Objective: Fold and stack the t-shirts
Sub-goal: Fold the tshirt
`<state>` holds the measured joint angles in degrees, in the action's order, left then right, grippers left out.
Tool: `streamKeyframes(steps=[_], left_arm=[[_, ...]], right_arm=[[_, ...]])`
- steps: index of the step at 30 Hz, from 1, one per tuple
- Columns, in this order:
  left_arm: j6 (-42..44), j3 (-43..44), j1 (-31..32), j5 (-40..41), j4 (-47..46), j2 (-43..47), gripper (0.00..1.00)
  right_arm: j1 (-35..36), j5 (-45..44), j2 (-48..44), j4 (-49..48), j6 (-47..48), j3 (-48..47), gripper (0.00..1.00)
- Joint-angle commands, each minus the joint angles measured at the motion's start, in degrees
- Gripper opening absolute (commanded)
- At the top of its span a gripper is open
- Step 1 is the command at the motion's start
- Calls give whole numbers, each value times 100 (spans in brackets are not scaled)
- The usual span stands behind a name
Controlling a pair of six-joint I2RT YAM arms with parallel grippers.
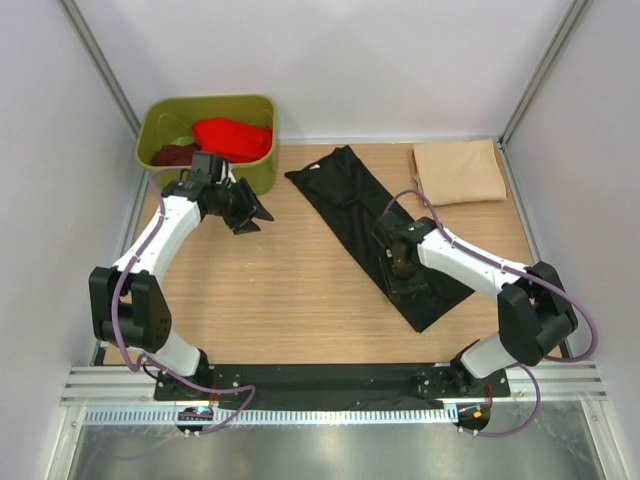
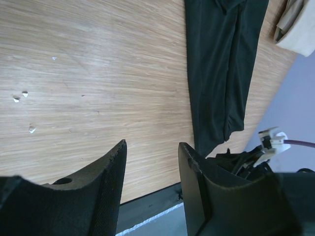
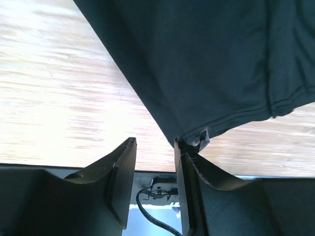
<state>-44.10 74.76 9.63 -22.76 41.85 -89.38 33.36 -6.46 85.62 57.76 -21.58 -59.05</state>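
The black t-shirt (image 1: 375,225) lies as a long folded strip running diagonally across the middle right of the table. It also shows in the left wrist view (image 2: 221,73) and the right wrist view (image 3: 197,64). My right gripper (image 1: 405,278) is over the strip's near end, open (image 3: 155,143); the shirt's hem corner is below its right fingertip and nothing is between the jaws. My left gripper (image 1: 252,212) is open and empty (image 2: 150,146) above bare wood, left of the black shirt. The beige shirt (image 1: 458,172) lies folded at the back right. The red shirt (image 1: 232,138) and maroon shirt (image 1: 175,155) are in the tub.
The olive-green tub (image 1: 258,172) stands at the back left corner, just behind my left gripper. White walls and metal posts close in the table on three sides. A black rail (image 1: 330,378) runs along the near edge by the arm bases.
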Motion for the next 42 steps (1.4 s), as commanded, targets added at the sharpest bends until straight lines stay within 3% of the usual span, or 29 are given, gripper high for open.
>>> streamKeyframes(steps=[1,35,38,42], left_arm=[[86,73,-5,-290,-106,53,48],[77,-129,-5,-281,-203,132,47],[59,-94,4,-290,-203,123,47],[24,-76,4,-290,-212,132,47]], right_arm=[[91,-4,-64,-98,-294,191,44],[241,-119,1061,-318,-698,640,41],[241,-180,1106,-300,-716,631,38],[232,-198,1018,-274,-724,640,23]])
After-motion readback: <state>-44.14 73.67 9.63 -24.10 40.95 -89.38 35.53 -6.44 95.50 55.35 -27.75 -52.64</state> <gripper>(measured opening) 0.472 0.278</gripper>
